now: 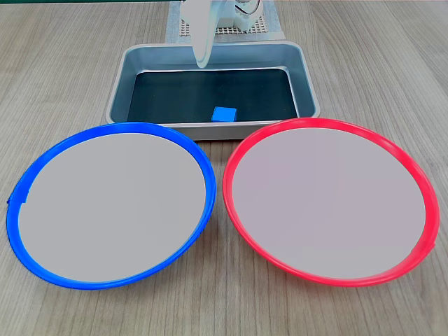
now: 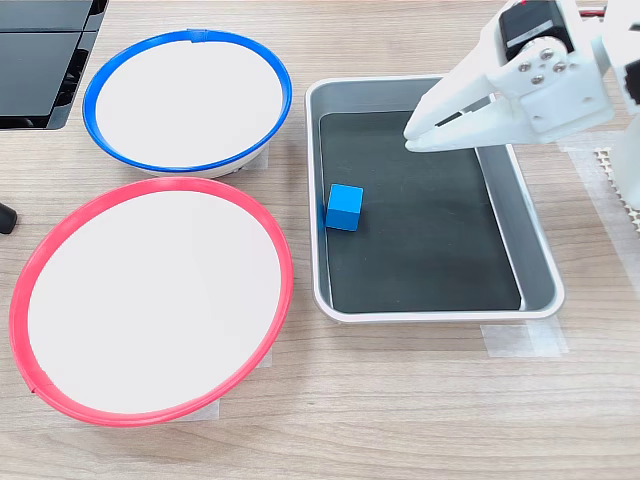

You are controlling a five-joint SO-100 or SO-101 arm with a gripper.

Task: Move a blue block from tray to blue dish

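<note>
The blue block [image 1: 224, 113] [image 2: 344, 206] lies on the black bottom of the tray [image 1: 210, 129] [image 2: 430, 312], against the wall nearest the dishes. In both exterior views the blue dish [image 1: 112, 203] [image 2: 185, 100] holds nothing. My white gripper [image 1: 203, 61] [image 2: 410, 137] hangs above the tray's far side, well away from the block. Its fingers meet at the tips, shut on nothing.
A red-rimmed dish [image 1: 329, 203] [image 2: 150, 300] of the same size sits beside the blue one and holds nothing. The arm's base stands on a white mesh pad [image 1: 227, 28] behind the tray. A black object [image 2: 40, 60] fills the second exterior view's top left corner.
</note>
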